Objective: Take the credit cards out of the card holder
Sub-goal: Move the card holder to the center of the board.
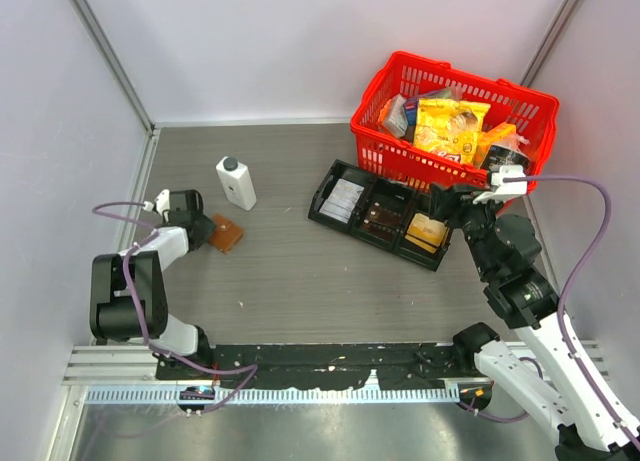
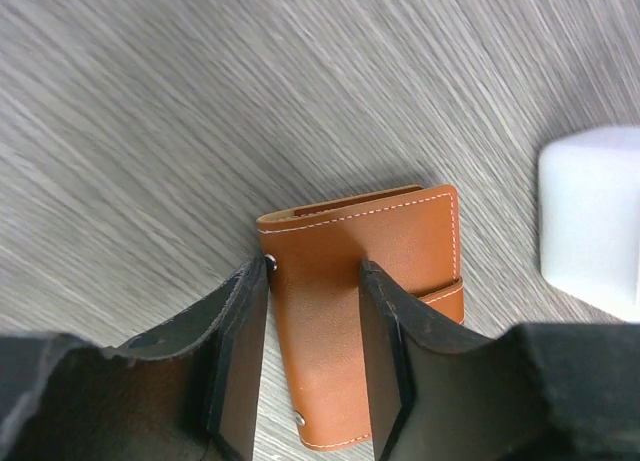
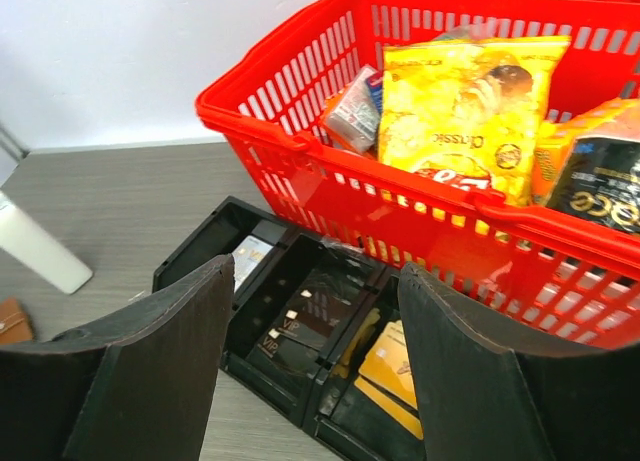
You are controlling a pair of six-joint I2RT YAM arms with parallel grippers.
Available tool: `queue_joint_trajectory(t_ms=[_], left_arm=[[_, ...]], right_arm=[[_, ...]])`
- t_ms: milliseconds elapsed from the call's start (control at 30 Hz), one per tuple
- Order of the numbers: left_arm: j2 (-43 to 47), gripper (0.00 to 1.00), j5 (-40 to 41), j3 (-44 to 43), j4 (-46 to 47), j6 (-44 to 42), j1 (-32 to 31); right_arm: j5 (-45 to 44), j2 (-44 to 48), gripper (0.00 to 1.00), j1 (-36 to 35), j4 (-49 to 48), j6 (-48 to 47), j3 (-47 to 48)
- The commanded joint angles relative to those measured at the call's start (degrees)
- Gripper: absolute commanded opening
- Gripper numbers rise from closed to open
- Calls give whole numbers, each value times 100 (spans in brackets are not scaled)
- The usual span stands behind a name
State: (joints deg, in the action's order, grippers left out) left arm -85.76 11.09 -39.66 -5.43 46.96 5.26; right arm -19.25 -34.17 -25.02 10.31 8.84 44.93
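**Top external view.** Grey wood-grain surface (image 1: 300,281) enclosed by pale walls with metal corner posts.
- Red basket (image 1: 400,159), far right, holding snack packets, one of them yellow (image 1: 450,126).
- Black tray (image 1: 322,194) with three compartments, just in front of the basket. Left compartment: a pale flat item. Middle: dark items. Right: gold items.
- White upright bottle (image 1: 236,182) with a dark cap, left of centre.
- Card holder (image 1: 226,233), brown, lying flat on the surface near the bottle, at the tip of the left claw (image 1: 205,231).
- Right claw (image 1: 450,203), above the tray's right end.

**Left wrist view.**
- Card holder (image 2: 370,301) folded shut, with pale stitching, two small studs and a strap on its right edge.
- Left claw (image 2: 312,361) spread. One finger stands at the holder's left edge, the other over its middle. Whether they touch it cannot be told.
- Bottle (image 2: 595,216), at the right edge.

**Right wrist view.**
- Right claw (image 3: 315,371) spread wide, holding nothing.
- Tray (image 3: 200,256) seen between the fingers. Dark cards in the middle compartment are marked "VIP"; gold cards lie in the right one.
- Basket (image 3: 330,171) behind the tray. Its yellow packet (image 3: 460,101) reads "Classic", upside down. A black packet beside it carries partial lettering that cannot be read.
- Bottle (image 3: 35,246) and a corner of the card holder (image 3: 12,321), at the left edge.
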Motion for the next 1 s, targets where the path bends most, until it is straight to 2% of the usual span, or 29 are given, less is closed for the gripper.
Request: queue_joint_trajectory(t_ms=[0,33,233,333,467,633,700,833,967], left_arm=[[-187,37,-63,231,-494,-134,-454],[-178,35,-89,248,-503,-152,-473],[102,29,-81,380,-599,-3,-1657],[313,29,-169,503,-538,383,-2255],[507,30,-213,626,-363,945,-3037],[639,36,-283,749,-187,1385,-3636],[831,39,-248,863,-151,1491,-3742],[1463,49,-239,1275,42,1658,-3769],[1807,52,-388,1575,235,1641,-3769]], right_arm=[[692,-168,71,-12,-90,126,271],[894,-230,71,-12,-81,153,262],[2080,-765,71,-30,-55,495,253],[2302,-1291,71,-187,-11,767,245],[1969,-2134,71,-1002,278,856,402],[1029,-3373,72,-2076,463,917,745],[835,-3813,73,-2463,533,953,955],[817,-4561,74,-2771,525,1146,1289],[783,-5325,74,-2982,604,1252,1702]])
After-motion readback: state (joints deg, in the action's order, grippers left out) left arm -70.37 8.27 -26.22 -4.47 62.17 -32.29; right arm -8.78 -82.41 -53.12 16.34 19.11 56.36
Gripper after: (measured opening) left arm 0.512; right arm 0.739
